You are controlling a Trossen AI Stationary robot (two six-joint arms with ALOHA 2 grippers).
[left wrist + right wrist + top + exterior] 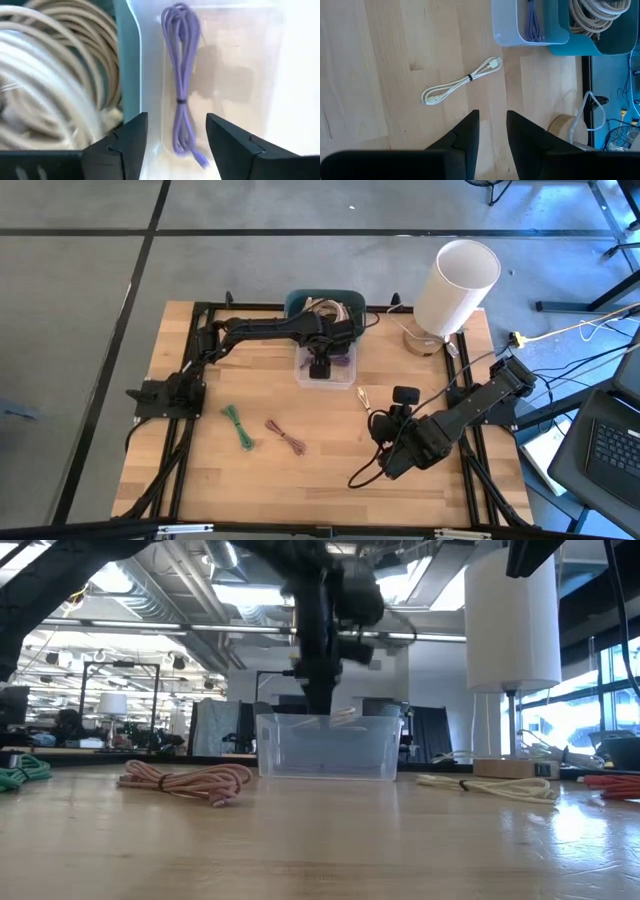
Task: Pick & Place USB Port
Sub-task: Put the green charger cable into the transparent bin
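Purple cable (181, 85), bundled and tied at its middle, lies flat on the floor of the clear bin (235, 60), directly beneath our left claw (176, 137) and showing in the gap between its two fingers. We read that claw as released: the fingers stand apart with nothing between them, and the cable touches neither. Beside the claw, just past the clear bin's wall, sits the teal bin (127, 60) heaped with beige cables (55, 75).

Our right claw (492, 127) hovers over bare wood well away from the bins, fingers a little apart and empty. A white cable (462, 81) lies on the table ahead of it. In the high view a green cable (238, 426) and a pink cable (287, 437) also wait on the table (200, 470), between the two arms.

We judge the drop as done, so the risk now is in the withdrawal. The left claw is up at the bin's rim, so lifting at a slant could clip the wall and shove or tip the light bin. A loop could also snag on a fingertip and ride back out. Drifting sideways would put us into the beige heap next door.
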